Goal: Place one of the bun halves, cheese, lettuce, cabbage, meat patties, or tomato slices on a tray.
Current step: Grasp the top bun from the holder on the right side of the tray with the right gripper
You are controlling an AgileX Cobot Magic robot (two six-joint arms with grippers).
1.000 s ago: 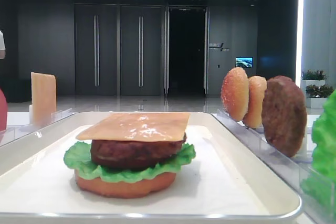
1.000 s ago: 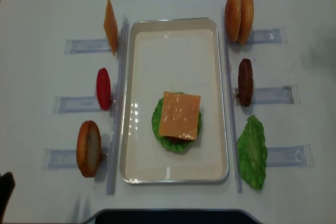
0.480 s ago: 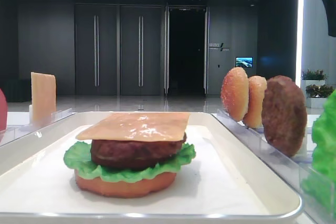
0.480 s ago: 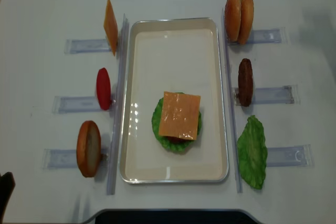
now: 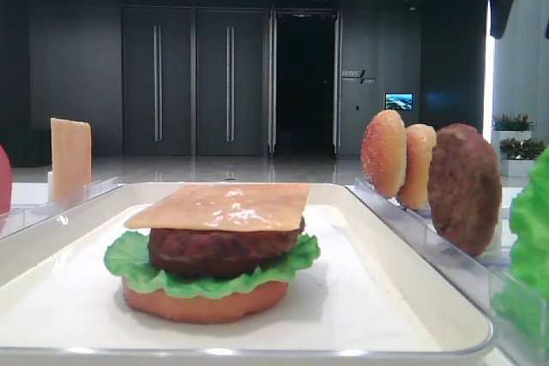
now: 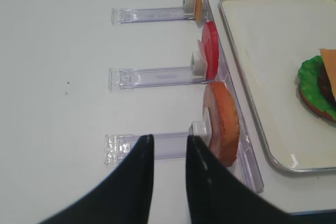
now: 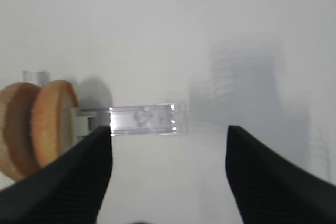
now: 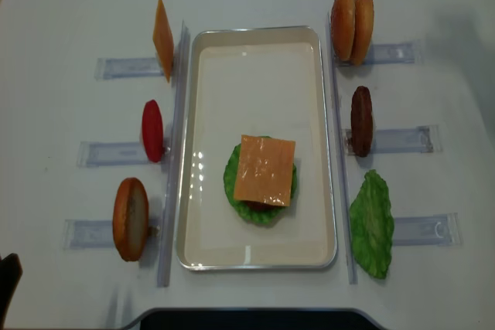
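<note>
low view: table-level, close, faces tray | realsense: overhead | wrists: angled down at racks

Bare liner is lying open across the far half of the cream-white rectangular tray, while clear acrylic racks are flanking both long sides.

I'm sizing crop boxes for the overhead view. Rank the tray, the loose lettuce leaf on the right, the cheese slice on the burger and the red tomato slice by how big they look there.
1. The tray, by far.
2. The loose lettuce leaf.
3. The cheese slice, nearly as large as the leaf, so that order is unsure.
4. The tomato slice, standing on edge, so it shows only a narrow profile.
</note>
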